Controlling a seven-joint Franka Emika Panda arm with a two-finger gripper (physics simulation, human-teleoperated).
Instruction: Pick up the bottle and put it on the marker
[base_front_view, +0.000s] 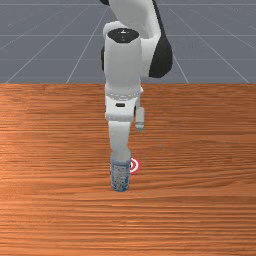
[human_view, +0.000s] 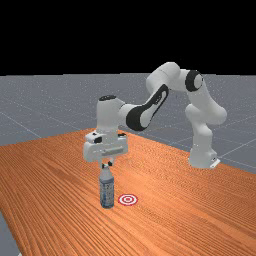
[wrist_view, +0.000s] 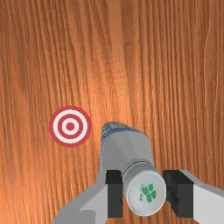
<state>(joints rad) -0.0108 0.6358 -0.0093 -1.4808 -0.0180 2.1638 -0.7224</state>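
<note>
from over here the bottle looks stiff and slick, apt to swing under jaws pinching its cap; the neck would likely hold steadier.

The marker lies on the surface, near the bottle, behind it and toward the front view's right; the hand is at the bottle's top.
</note>
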